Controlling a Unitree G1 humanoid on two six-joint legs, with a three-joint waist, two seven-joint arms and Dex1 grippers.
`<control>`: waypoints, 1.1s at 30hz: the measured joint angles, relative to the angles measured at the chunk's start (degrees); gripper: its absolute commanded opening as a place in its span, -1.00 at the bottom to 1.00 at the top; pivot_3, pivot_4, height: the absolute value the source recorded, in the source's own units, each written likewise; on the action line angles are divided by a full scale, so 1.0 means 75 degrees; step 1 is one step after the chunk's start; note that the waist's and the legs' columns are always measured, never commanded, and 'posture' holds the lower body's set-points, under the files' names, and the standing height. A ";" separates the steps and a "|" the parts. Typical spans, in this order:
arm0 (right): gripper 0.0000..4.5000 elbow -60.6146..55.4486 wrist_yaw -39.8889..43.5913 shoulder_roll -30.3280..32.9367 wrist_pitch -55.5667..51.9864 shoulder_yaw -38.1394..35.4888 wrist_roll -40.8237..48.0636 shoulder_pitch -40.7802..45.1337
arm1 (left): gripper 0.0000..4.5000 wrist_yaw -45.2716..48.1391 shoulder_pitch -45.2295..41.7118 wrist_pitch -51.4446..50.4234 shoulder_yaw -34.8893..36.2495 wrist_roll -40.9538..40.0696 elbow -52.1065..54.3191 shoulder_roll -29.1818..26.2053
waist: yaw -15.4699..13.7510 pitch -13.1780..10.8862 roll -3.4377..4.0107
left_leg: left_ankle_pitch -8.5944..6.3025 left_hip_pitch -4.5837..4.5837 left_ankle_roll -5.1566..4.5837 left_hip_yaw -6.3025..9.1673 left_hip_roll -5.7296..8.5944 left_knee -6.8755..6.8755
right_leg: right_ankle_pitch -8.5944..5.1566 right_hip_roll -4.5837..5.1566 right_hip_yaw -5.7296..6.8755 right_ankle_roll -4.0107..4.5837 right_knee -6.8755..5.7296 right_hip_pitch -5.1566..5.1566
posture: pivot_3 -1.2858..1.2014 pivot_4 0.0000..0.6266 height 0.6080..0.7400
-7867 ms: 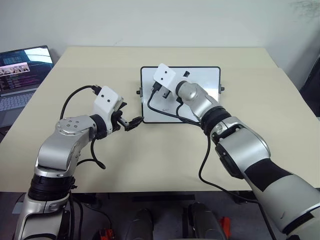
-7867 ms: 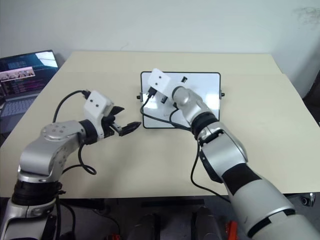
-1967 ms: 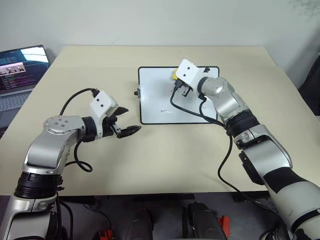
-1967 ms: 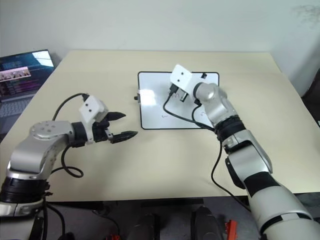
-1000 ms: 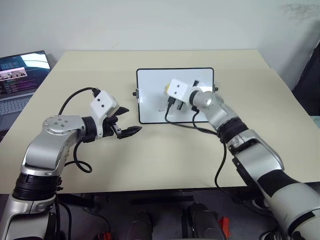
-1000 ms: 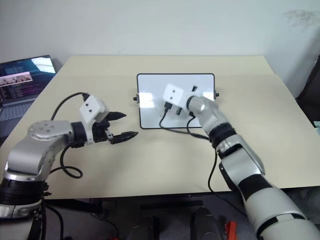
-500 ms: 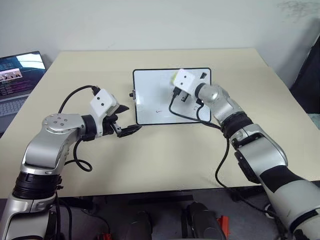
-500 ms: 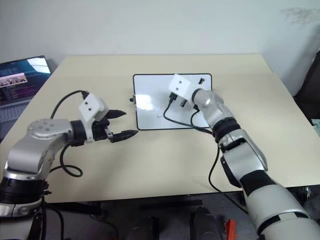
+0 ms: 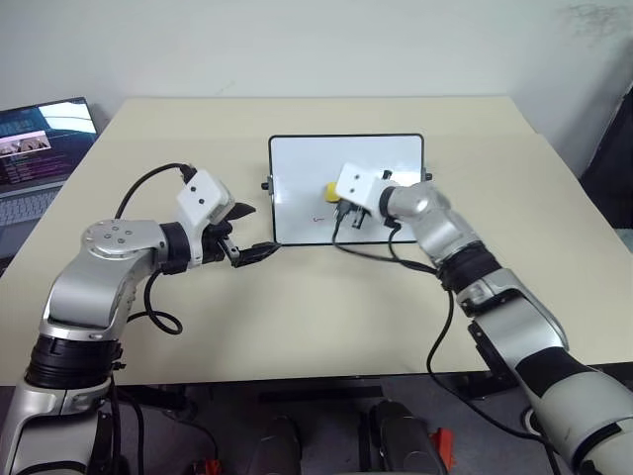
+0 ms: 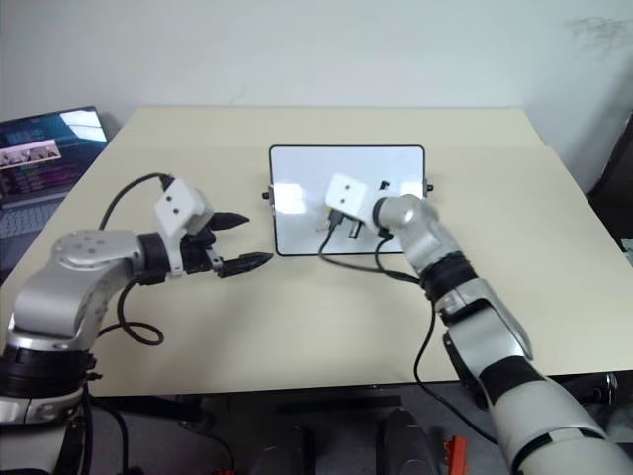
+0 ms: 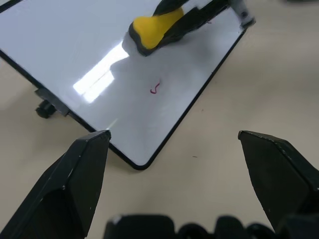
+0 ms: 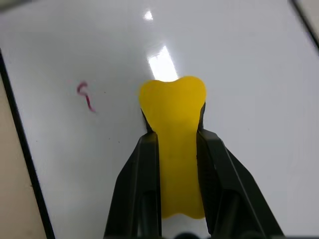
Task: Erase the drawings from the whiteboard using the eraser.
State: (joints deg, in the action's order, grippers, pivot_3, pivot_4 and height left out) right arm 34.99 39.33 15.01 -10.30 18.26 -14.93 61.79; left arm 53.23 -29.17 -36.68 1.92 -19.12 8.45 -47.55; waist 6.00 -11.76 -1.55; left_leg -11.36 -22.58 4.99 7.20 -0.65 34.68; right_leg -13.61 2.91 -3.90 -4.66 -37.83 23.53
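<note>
Hovered spread and empty, left gripper (image 9: 255, 251), by the near left corner of the whiteboard (image 9: 297, 163), and farther on pinched the yellow eraser (image 12: 173, 144) in the right gripper (image 12: 174, 149), probably mid-wipe and next needing a slide left onto the red squiggle (image 12: 85, 95).

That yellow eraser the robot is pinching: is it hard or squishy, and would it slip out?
Probably squishy: the eraser looks waisted where the right gripper squeezes it. It seems light, being small beside the whiteboard. Slipping looks unlikely, since the fingers clamp both sides.
</note>
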 measured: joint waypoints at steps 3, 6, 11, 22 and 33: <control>-0.72 -0.1928 0.0781 0.0532 -0.0951 -0.0541 0.0689 -0.0081 | 1.00 0.0120 -0.0208 0.0046 -0.0002 0.0021 -0.0139 -0.0171 | -0.0047 0.0000 0.0000 | -0.0001 -0.0068 0.0001 0.0009 0.0001 0.0004 | 0.0016 0.0001 0.0012 0.0023 -0.0005 0.0067 | 0.03 -0.52 1.00; -0.72 -0.3266 0.1363 0.1203 -0.1602 -0.1067 0.1293 -0.0235 | 1.00 0.0270 -0.0399 0.0093 0.0018 -0.0009 -0.0117 -0.0339 | -0.0125 0.0001 -0.0001 | -0.0008 -0.0066 0.0006 0.0009 -0.0001 -0.0012 | 0.0009 0.0002 0.0020 0.0036 0.0007 0.0066 | 0.03 -0.52 1.00; -0.72 -0.2981 0.1717 0.3024 -0.1626 -0.1399 0.1288 -0.0699 | 1.00 0.0415 -0.0542 0.0142 0.0089 -0.0088 -0.0097 -0.0581 | -0.0197 -0.0006 -0.0002 | -0.0011 -0.0073 0.0011 -0.0011 0.0006 -0.0019 | -0.0003 0.0016 0.0017 0.0022 0.0029 0.0067 | 0.03 -0.52 1.00; -0.72 -0.2063 0.1689 0.4256 -0.0829 -0.1374 0.0888 -0.0659 | 1.00 0.0495 -0.0711 0.0316 0.0048 0.0024 -0.0274 -0.0619 | -0.0070 -0.0011 0.0002 | -0.0011 -0.0056 0.0011 -0.0057 -0.0004 -0.0034 | -0.0022 0.0016 -0.0020 -0.0001 0.0037 0.0073 | 0.03 -0.52 1.00; -0.72 -0.2040 0.1910 0.4609 -0.0656 -0.1373 0.0899 -0.0659 | 1.00 0.0531 -0.0761 0.0441 -0.0001 0.0053 -0.0305 -0.0620 | -0.0135 -0.0012 0.0003 | -0.0011 -0.0057 0.0011 -0.0058 -0.0003 -0.0033 | -0.0020 0.0016 -0.0021 0.0002 0.0037 0.0072 | 0.03 -0.52 1.00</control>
State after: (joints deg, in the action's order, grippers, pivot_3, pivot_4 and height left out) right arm 19.69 53.65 49.58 -15.22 7.96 -8.18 56.84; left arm 57.21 -34.88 -33.37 1.91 -18.72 6.17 -52.20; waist 4.99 -11.84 -1.53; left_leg -11.45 -23.00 5.07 6.77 -0.67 34.43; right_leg -13.76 3.03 -4.05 -4.65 -37.55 24.08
